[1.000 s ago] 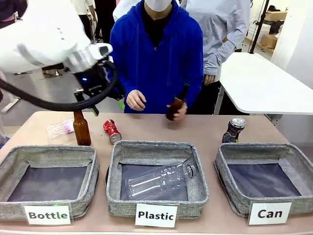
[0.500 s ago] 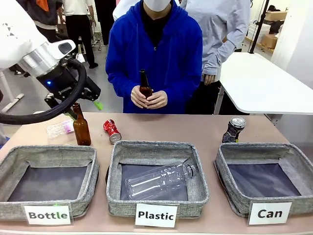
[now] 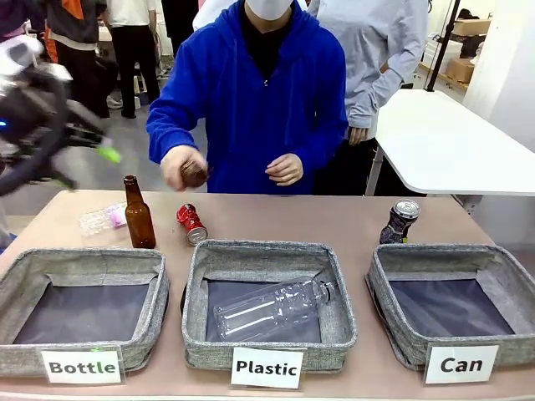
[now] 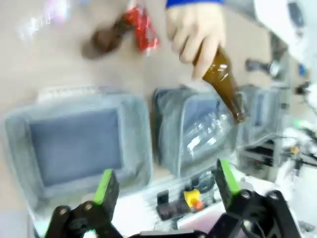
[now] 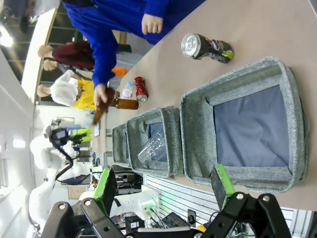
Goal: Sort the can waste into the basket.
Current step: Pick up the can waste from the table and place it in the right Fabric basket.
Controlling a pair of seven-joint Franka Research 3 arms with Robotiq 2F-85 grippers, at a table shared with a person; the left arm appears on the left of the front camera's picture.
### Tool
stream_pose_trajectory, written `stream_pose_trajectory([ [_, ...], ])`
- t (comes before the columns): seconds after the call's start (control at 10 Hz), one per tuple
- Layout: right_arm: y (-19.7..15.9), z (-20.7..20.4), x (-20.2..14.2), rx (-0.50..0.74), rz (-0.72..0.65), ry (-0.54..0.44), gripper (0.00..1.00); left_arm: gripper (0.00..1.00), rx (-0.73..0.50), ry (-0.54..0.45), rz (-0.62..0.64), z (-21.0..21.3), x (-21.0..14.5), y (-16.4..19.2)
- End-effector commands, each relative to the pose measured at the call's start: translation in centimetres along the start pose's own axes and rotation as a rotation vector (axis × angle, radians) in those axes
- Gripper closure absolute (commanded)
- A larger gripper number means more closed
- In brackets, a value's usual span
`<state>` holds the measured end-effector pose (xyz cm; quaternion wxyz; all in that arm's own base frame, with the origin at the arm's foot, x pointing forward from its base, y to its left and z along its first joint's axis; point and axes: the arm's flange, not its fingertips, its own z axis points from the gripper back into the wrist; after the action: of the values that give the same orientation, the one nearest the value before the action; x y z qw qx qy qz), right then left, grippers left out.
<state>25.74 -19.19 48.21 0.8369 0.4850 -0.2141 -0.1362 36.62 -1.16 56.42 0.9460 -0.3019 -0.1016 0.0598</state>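
The bench (image 3: 351,219) has a strip holding bottles and cans between its far edge and the three baskets along its near edge. The Can basket (image 3: 443,254) sits at the right end with its dark lining bare. Both the left pincer (image 4: 166,181) and the right pincer (image 5: 163,183) hang above the bench, spread wide and gripping nothing. The dark can (image 3: 399,221) stands just behind the Can basket's back rim, and the red can (image 3: 191,224) lies well to the left behind the middle basket.

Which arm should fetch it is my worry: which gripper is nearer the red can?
Left. The left gripper hangs raised, left of the red can; the right gripper sits back on the robot's side of the Can basket, farther off.
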Motion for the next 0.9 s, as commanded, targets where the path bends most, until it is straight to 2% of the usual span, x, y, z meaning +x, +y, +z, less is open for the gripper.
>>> stream_pose_trajectory([
  [0.0,0.0,0.1,0.2,0.030,0.025,-0.015,0.00,0.00,0.003,0.071,0.205,10.6,-2.4,5.1],
  [0.1,0.0,0.1,0.2,0.030,0.025,-0.015,0.00,0.00,-0.020,0.072,0.305,14.2,-3.3,7.8],
  [0.2,0.0,0.1,0.2,0.030,0.025,-0.015,0.00,0.00,-0.109,0.065,0.390,15.9,-3.9,10.8],
  [0.3,0.0,0.1,0.2,0.030,0.025,-0.015,0.00,0.00,-0.101,0.054,0.446,15.6,-4.0,12.5],
  [0.6,0.0,0.1,0.2,0.030,0.025,-0.015,0.00,0.00,-0.149,0.045,0.505,13.9,-4.5,13.5],
  [0.8,0.0,0.1,0.2,0.030,0.025,-0.015,0.00,0.00,-0.134,0.034,0.507,12.5,-4.5,11.2],
])
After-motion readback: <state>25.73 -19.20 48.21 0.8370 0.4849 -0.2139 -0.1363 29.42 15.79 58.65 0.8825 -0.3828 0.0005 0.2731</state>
